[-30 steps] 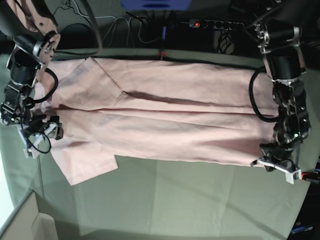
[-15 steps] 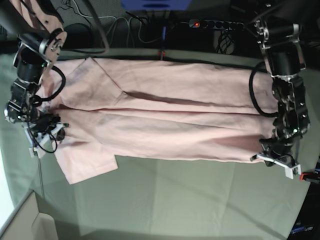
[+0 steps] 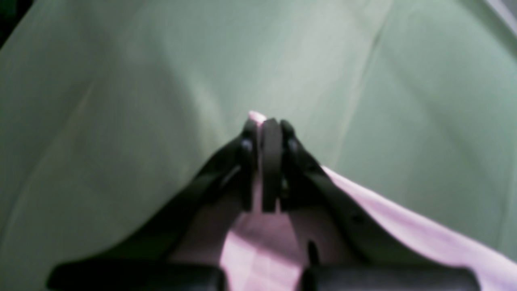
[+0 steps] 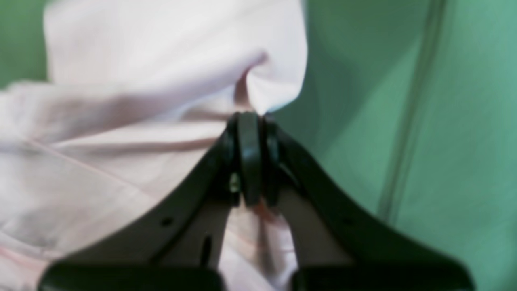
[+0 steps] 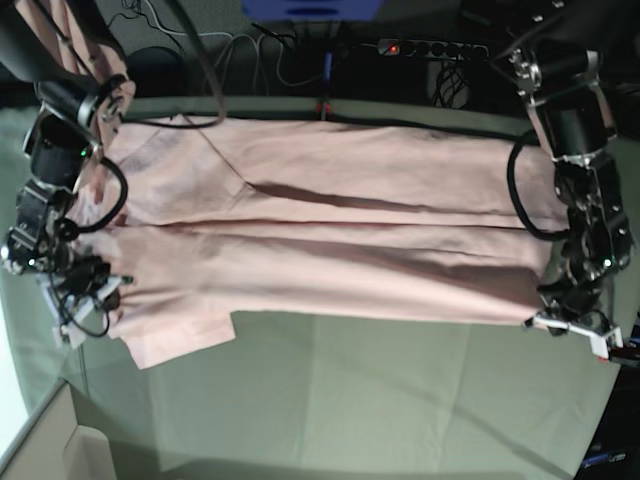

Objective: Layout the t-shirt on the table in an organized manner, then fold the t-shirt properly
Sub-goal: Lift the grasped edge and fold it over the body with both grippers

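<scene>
The pale pink t-shirt (image 5: 340,230) lies stretched across the grey-green table (image 5: 330,400), plain side up, its lettering hidden. My left gripper (image 5: 565,322), on the base view's right, is shut on the shirt's hem corner; in the left wrist view the left gripper (image 3: 266,123) pinches pink cloth (image 3: 404,230) just above the table (image 3: 121,81). My right gripper (image 5: 92,290), on the base view's left, is shut on the shirt's edge near the sleeve (image 5: 180,335). In the right wrist view the right gripper (image 4: 250,117) pinches bunched pink cloth (image 4: 161,60).
A power strip (image 5: 432,47) and cables lie behind the table's far edge, by a red clamp (image 5: 322,105). A cardboard box (image 5: 45,445) sits at the near left corner. Bare table cloth spreads in front of the shirt.
My left gripper kept hold of the shirt, my right gripper closed on it, and both moved toward the table's near edge and outward. The shirt is pulled tauter and flatter.
</scene>
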Available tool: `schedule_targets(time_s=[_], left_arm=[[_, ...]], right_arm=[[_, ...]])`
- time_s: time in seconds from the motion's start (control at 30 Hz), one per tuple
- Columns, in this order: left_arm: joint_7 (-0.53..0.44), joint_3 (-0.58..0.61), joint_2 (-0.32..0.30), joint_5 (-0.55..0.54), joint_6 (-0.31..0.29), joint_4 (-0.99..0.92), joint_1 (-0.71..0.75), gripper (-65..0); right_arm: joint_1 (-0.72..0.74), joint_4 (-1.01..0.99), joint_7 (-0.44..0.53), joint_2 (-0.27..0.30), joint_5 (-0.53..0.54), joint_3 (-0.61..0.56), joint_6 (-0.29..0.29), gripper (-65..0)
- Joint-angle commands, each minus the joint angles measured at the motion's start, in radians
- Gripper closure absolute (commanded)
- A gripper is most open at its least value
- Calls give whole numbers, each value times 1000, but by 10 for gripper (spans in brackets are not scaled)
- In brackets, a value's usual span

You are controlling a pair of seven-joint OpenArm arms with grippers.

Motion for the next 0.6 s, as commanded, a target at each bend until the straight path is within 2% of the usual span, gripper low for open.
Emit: schedule_targets(time_s=[0.0,0.27,0.4,0.57], left_arm=[[-33,-1,-15,-4,-1,22,-35,-1],[-32,0,-8,-6,-1,65,-84,-1],[11,0,-6,-7,-1,100,-113,-1],[65,0,-4,-7,-1,160,-136,-1]], right_arm=[[38,23,22,15,16,1,5,0],[113,25,22,39,18,2,5,0],[139,25,22,41,18,7,5,0],[159,25,21,41,18,70,5,0]])
